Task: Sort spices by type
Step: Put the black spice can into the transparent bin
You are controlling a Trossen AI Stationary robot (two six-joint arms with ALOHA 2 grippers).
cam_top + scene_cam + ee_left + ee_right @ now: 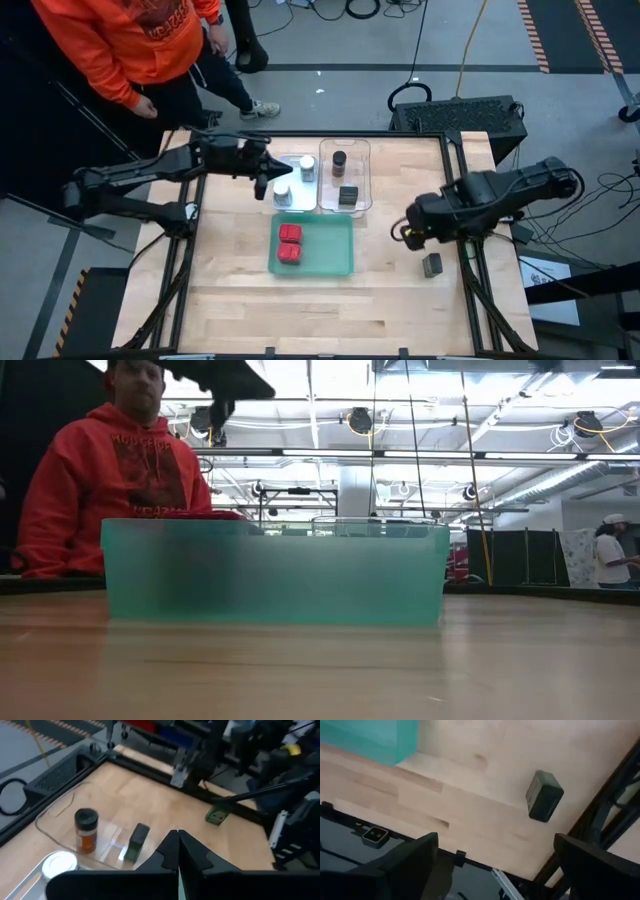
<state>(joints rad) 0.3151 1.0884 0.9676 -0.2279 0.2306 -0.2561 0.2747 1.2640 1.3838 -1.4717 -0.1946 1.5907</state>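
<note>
A dark grey tin (432, 264) was seen lying on the bare table (400, 300) at lower right of the high view, just below the right gripper (413, 232), whose fingers were spread wide. Two red tins (290, 243) sat in the green tray (340, 262). Farther up, the left gripper (268, 180), fingers pressed together, hung over the white-lidded jars (295, 180). A brown jar (339, 161) and a second grey tin (347, 195) stood in the clear tray (362, 150).

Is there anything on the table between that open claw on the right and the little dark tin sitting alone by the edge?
No. In the right wrist view, only bare wood lies between the right gripper and the dark grey tin.
</note>
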